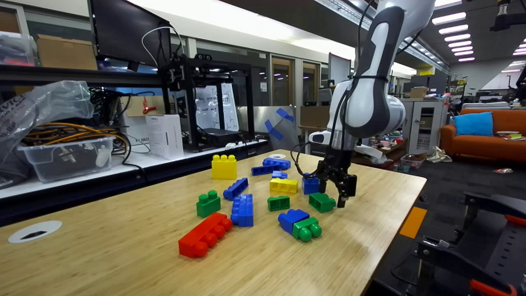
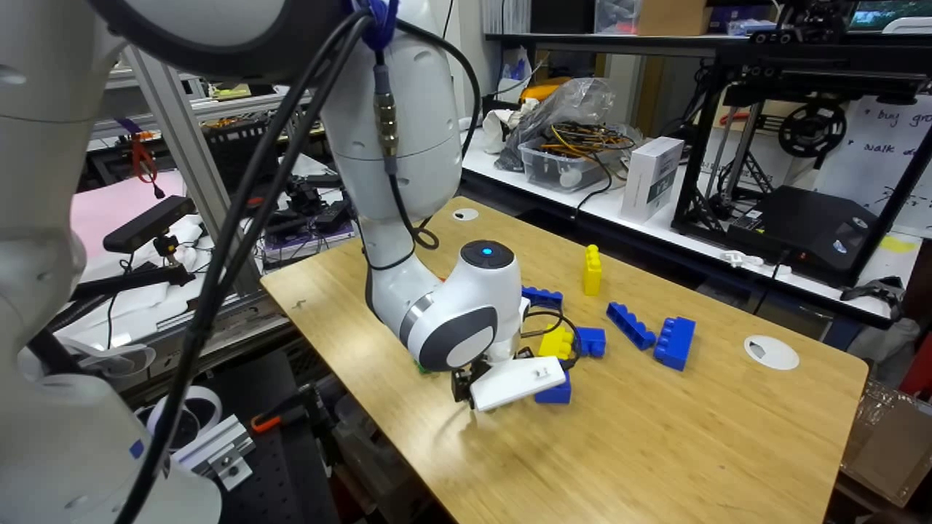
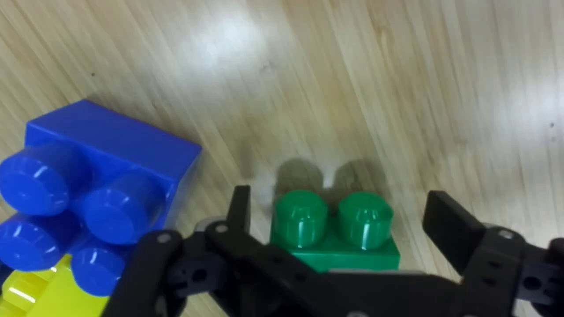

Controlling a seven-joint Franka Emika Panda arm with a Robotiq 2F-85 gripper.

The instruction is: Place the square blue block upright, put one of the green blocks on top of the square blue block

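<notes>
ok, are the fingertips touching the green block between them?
Apart: the wrist view shows bare tabletop on both sides, between the fingertips and the green block.

On your table (image 1: 328, 267) a green block (image 3: 333, 252) lay between the fingers (image 3: 449, 229), the square blue block (image 3: 110, 145) just beside them, the red block (image 1: 201, 238) well apart.

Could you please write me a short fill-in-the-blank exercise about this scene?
1. In the wrist view, the square blue block shows ____ studs.
2. The gripper is ____, with a gap on either side of the green block between its two fingers.
3. With its studs pointing sideways, that green block lies on its ____.
4. In an exterior view, the long brick nearest the camera is coloured ____.

Missing words: four; open; side; red.
</notes>
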